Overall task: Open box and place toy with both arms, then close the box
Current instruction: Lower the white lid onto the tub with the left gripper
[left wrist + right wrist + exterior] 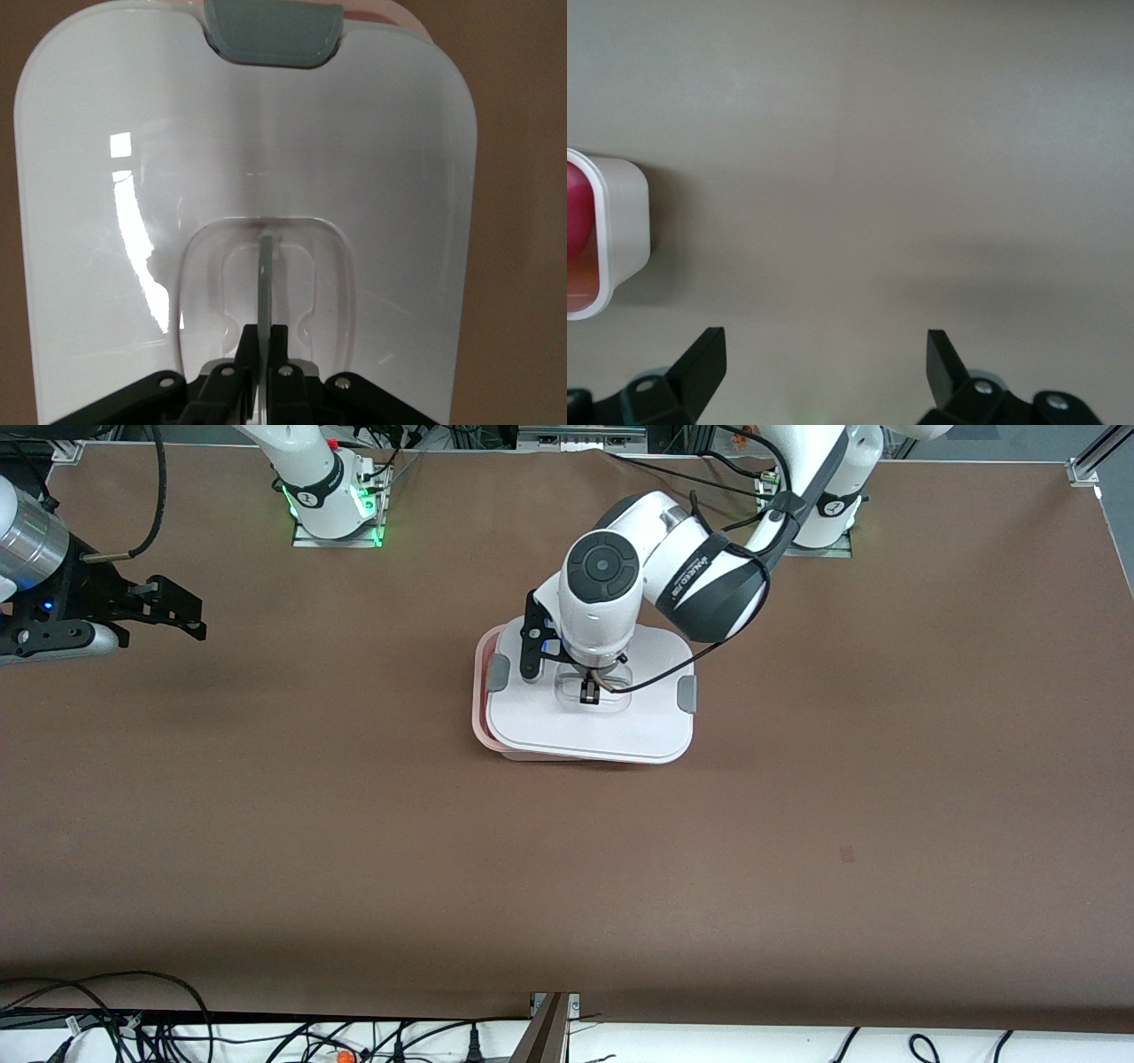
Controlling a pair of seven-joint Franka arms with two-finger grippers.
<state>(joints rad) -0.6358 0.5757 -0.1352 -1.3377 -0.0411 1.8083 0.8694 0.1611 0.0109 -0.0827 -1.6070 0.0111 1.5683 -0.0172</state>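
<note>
One box (pixel 485 731), a translucent pink tub, sits on the brown surface (pixel 797 824) near its middle, closer to the arms' bases than to the front camera. Its long axis runs from one arm's end of the surface toward the other. The single white lid (pixel 549 731) is held in the air over it slightly askew, so a strip of pink rim shows along the edge toward the right arm's end. Two grey clips (pixel 687 693) sit at the lid's short ends. In the right wrist view a corner of the tub with something bright pink (pixel 576 217) inside shows; what it is cannot be told.

The left arm reaches down over the lid, wrist vertical. The left gripper (pixel 588 691) has its jaws closed tight on the thin upright handle (pixel 265 283) in the lid's recessed centre.

The right arm waits at its own end, the right gripper (pixel 168 607) pointing down above bare surface, jaws spread wide and holding nothing.
</note>
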